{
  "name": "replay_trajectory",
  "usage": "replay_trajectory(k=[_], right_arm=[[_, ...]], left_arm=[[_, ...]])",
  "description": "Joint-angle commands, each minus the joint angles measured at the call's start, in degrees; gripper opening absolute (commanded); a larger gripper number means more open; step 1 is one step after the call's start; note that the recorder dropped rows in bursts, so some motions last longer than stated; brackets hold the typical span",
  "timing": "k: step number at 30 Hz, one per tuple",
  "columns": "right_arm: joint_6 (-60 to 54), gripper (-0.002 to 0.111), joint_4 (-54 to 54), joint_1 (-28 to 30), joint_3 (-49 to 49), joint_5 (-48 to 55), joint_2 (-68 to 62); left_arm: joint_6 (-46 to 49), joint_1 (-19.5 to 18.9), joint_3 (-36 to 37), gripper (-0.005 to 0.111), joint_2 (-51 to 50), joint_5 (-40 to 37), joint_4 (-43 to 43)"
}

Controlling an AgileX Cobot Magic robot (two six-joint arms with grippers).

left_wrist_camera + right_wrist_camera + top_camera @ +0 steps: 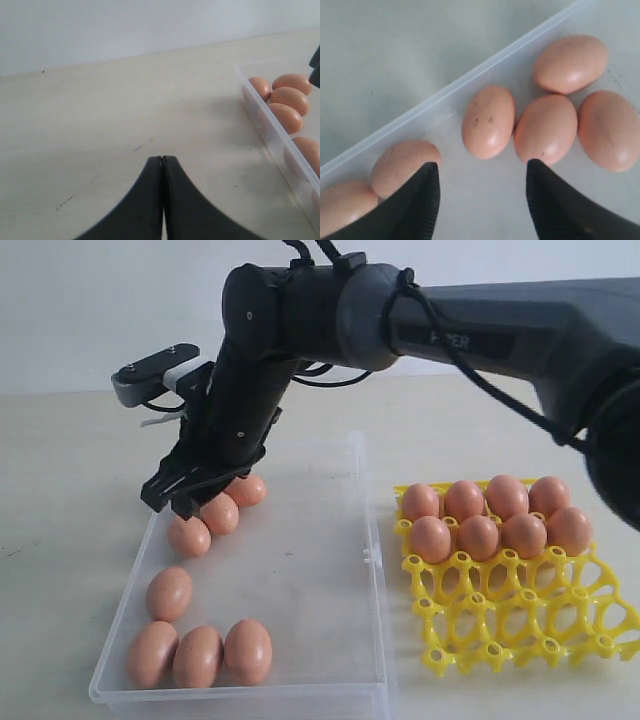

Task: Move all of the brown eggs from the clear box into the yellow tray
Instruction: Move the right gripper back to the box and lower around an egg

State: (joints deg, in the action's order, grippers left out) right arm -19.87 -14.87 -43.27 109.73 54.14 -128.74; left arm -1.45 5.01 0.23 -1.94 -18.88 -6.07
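Observation:
Several brown eggs (169,592) lie along the left side and near end of the clear box (300,570). More eggs (480,535) fill the two far rows of the yellow tray (520,620). My right gripper (172,502) reaches across the middle and hangs low over the box's far left corner. In the right wrist view the right gripper (483,167) is open and holds nothing, with one egg (488,121) just ahead of the gap and others (546,129) beside it. My left gripper (162,159) is shut and empty over bare table, left of the box wall (280,130).
The box wall (445,107) runs close beside the eggs under the right gripper. The tray's near rows of cells (500,625) hold nothing. The big dark right arm (480,330) spans the scene above the box and tray.

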Motion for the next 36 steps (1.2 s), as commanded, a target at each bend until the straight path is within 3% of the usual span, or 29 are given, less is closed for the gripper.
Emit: replay_trajectory(k=[1, 9, 23, 36], right_arm=[[1.9, 0.055, 1.2, -0.1, 7.3, 2.4, -4.4], [4.1, 0.055, 1.5, -0.1, 14.2, 5.6, -9.2], [2.9, 0.055, 0.4, -1.0, 14.2, -0.4, -11.0], [1.9, 0.055, 1.6, -1.7, 14.2, 0.4, -12.2]], left_arm=[[-0.2, 0.2, -0.2, 0.0, 0.0, 0.8, 0.1], [-0.2, 0.2, -0.2, 0.0, 0.0, 0.8, 0.1], [-0.2, 0.2, -0.2, 0.0, 0.0, 0.8, 0.1], [-0.2, 0.2, -0.2, 0.0, 0.0, 0.8, 0.1]])
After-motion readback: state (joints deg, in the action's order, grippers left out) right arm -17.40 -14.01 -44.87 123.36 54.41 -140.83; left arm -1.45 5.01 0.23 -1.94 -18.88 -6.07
